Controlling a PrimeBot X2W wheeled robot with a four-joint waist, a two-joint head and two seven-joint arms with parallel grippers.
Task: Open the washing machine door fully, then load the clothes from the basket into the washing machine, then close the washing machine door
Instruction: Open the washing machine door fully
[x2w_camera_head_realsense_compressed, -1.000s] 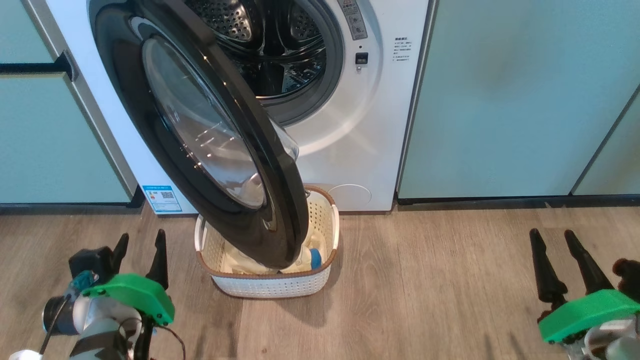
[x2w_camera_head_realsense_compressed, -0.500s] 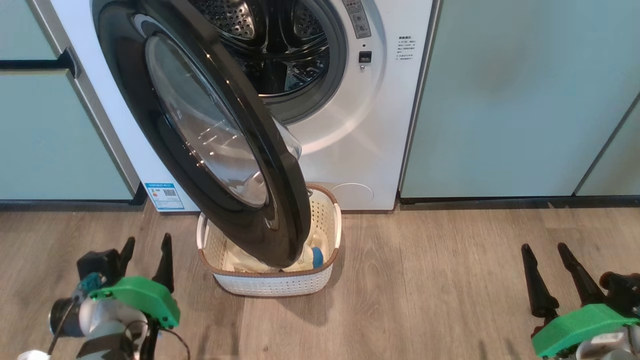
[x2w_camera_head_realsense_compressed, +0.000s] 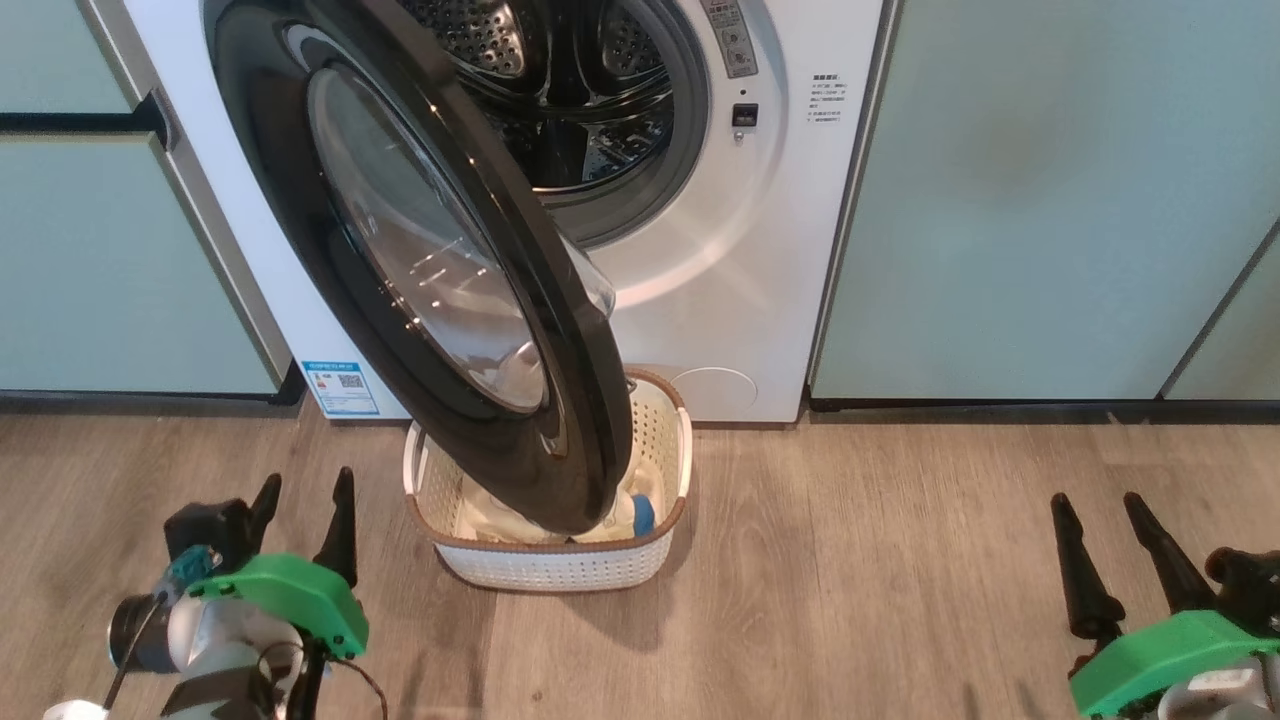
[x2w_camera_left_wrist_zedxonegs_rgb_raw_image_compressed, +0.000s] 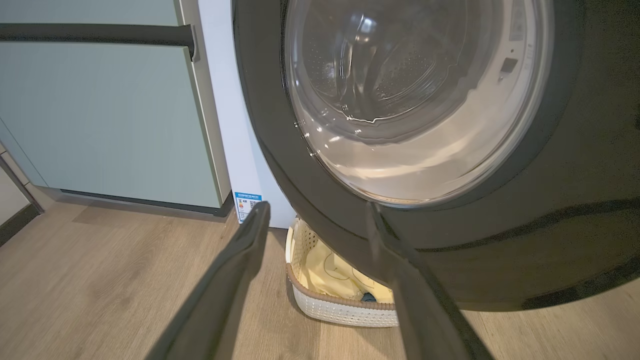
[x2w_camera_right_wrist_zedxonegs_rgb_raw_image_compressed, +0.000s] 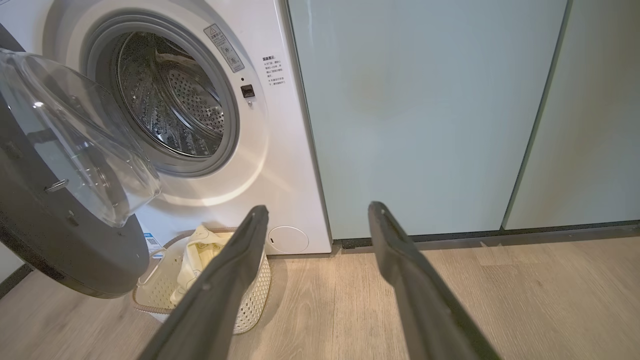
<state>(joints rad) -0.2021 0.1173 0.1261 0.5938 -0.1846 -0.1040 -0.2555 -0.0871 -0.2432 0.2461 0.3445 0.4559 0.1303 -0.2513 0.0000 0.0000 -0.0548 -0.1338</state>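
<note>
Hovering low over the wood-plank floor (x2w_camera_head_realsense_compressed: 850, 570), the left end effector (x2w_camera_head_realsense_compressed: 306, 485) has its two long dark fingers spread wide, nothing between them. The right end effector (x2w_camera_head_realsense_compressed: 1095, 500) is likewise spread wide and empty.

The large round glossy black washing machine door (x2w_camera_head_realsense_compressed: 300, 260) with its bulging clear glass porthole stands partly swung out. It is attached at the left in the head view, and its lower edge hangs over the basket. In the left wrist view it sits straight ahead of the left end effector, near but apart.

The small rectangular cream perforated plastic basket (x2w_camera_head_realsense_compressed: 560, 572) with a brown rim sits on the floor just in front of the white front-loading washing machine (x2w_camera_head_realsense_compressed: 740, 290). It lies between the two end effectors, nearer the left and well apart from the right.

The pale cream-yellow clothes (x2w_camera_head_realsense_compressed: 485, 522) lie inside the basket, partly hidden by the door. A small blue cloth piece (x2w_camera_head_realsense_compressed: 643, 515) lies toward the basket's right end.

The steel perforated drum (x2w_camera_head_realsense_compressed: 590, 100) shows behind the door. Pale green cabinet panels (x2w_camera_head_realsense_compressed: 1040, 200) flank the machine on both sides.

Counts: two end effectors, one door, one machine, one basket, one blue piece, one blue sticker (x2w_camera_head_realsense_compressed: 340, 388) at the machine's lower left. The number of garments can't be told.
</note>
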